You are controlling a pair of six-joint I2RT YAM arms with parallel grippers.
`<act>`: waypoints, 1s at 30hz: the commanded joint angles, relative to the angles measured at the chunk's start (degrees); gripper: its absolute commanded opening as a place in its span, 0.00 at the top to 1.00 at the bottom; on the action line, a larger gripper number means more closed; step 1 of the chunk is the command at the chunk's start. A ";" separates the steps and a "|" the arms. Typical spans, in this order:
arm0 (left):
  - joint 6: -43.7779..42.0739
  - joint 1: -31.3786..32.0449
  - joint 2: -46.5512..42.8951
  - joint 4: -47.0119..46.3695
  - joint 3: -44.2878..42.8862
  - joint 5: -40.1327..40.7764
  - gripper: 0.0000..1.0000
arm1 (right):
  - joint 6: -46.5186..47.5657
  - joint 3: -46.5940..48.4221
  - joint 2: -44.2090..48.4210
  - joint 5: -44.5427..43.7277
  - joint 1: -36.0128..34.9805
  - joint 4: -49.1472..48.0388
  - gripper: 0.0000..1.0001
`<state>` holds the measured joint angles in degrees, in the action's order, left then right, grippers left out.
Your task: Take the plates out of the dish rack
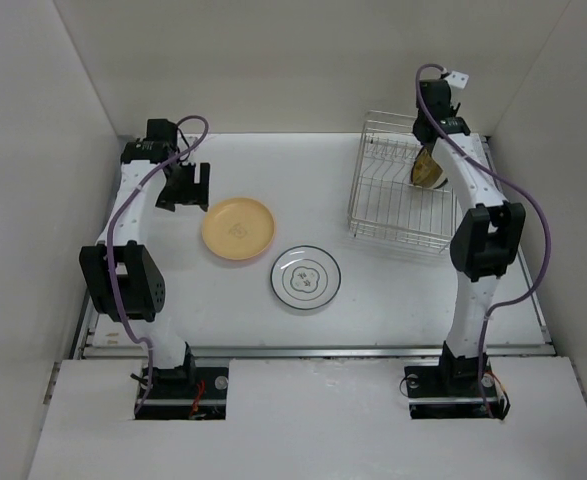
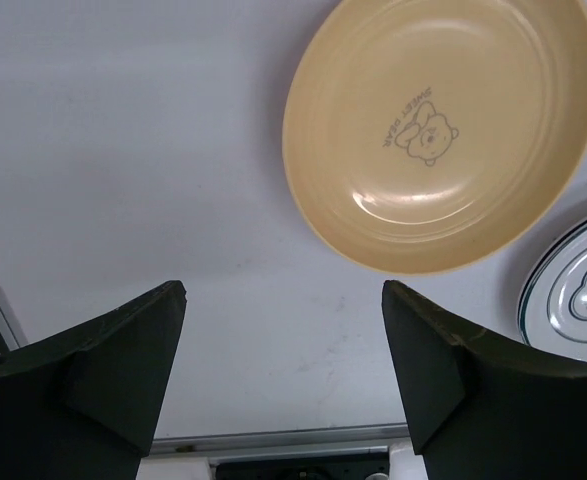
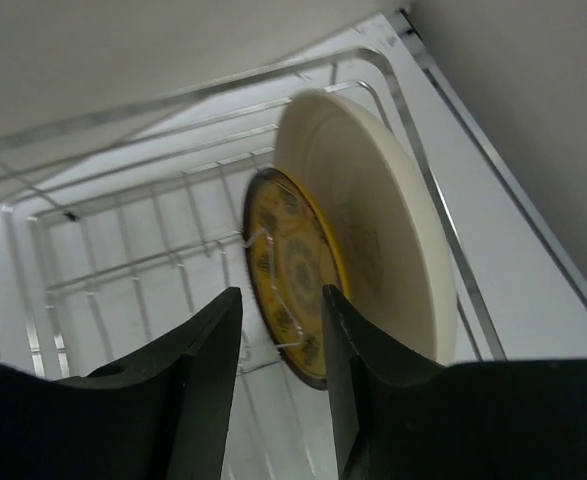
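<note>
Two plates (image 3: 373, 210) stand on edge in the dish rack (image 1: 393, 200), at the counter's far-right corner. The mustard plate (image 3: 293, 270) lies rim-on just ahead of the right gripper (image 3: 281, 330), which is narrowly parted. The left gripper (image 2: 283, 290), spread wide, is well apart.

Tan-yellow plate (image 2: 438, 130): bear print. Mustard plate (image 3: 291, 270): patterned, dark rim.

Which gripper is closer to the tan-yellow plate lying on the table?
Left. The left gripper hovers just beside the tan-yellow plate; the right gripper is across the table at the dish rack.
</note>
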<state>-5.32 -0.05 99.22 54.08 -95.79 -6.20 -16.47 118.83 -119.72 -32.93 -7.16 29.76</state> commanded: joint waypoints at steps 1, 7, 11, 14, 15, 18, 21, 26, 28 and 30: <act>-0.21 0.14 -2.36 2.34 2.27 0.31 0.23 | 0.91 2.99 -1.04 -9.68 0.74 3.64 0.56; -0.21 0.14 -1.84 2.34 3.06 -2.15 0.23 | 0.91 -1.40 -1.57 -15.41 0.74 2.50 0.51; -0.21 0.14 -1.22 2.34 3.06 -3.56 0.22 | 0.91 -1.40 -4.46 -13.31 2.06 2.50 0.48; -0.21 0.14 -0.61 2.96 3.06 -4.09 0.22 | 0.91 -0.79 -6.22 -8.66 2.59 3.11 0.47; -0.21 0.14 -0.61 2.96 3.06 -4.09 0.22 | 0.91 -0.79 -7.53 -7.25 2.59 3.63 0.45; -0.21 0.14 -0.08 2.96 3.06 -4.09 0.22 | 0.30 0.35 -9.47 -4.61 3.12 4.26 0.45; -0.21 0.14 -0.08 2.96 3.06 -4.09 0.22 | -0.41 0.35 -9.48 -1.97 3.64 4.26 0.45; -0.21 0.14 -0.08 2.96 3.06 -4.09 0.22 | -1.02 -2.19 -8.08 0.94 4.70 1.62 0.79; -0.21 0.14 -0.08 2.96 3.59 -4.09 0.22 | -1.02 -5.51 -6.24 0.94 4.70 0.05 0.88; -0.21 0.14 -0.08 2.96 3.59 -4.09 0.22 | 0.73 -7.55 -2.90 0.41 4.70 -1.98 0.97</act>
<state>-5.32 -0.05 99.53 55.61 -92.58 -9.54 -16.69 113.84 -126.91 -32.01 -3.33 31.55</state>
